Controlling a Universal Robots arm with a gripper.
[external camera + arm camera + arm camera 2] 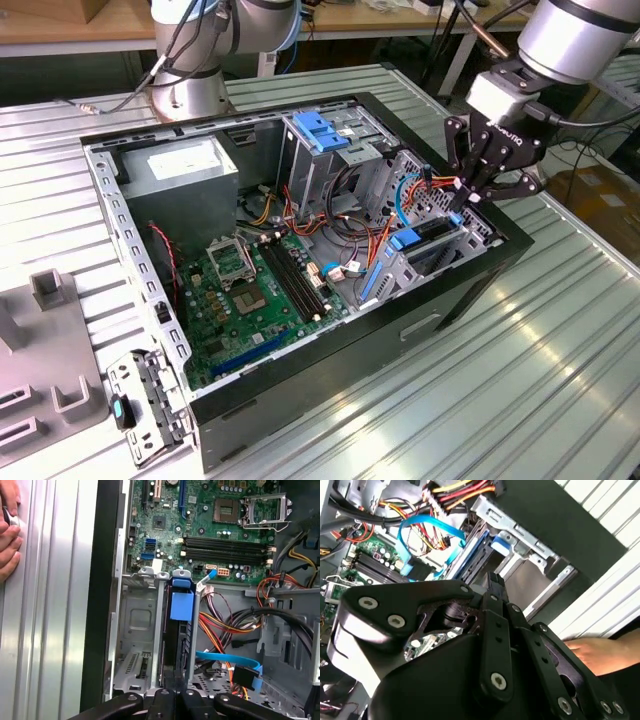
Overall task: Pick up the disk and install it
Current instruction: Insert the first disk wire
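Your gripper (470, 195) is hanging over the drive cage (135, 625) in the corner of the computer case (330, 370) on the exterior view's right. Its fingers (495, 605) are looking drawn together tip to tip and seem to be bearing on the near end of the disk (176, 645). I am seeing nothing pinched between them, so I am judging this a closed push, not a grasp.

The disk is sitting inside the cage, between two of its metal walls. To seat it well, be pressing straight along the slot and holding the drive square so it is not cocking against a wall. The flat blue cable (235, 659) is lying just beside the cage, so be giving it room. A person's hand (7, 535) is resting on the table (560, 380) near the case.

The disk is standing on edge, broad faces parallel to the cage walls. Its long axis is running along the slot, from under the gripper toward the motherboard (210, 525), with the blue tab (181, 605) at the motherboard end.
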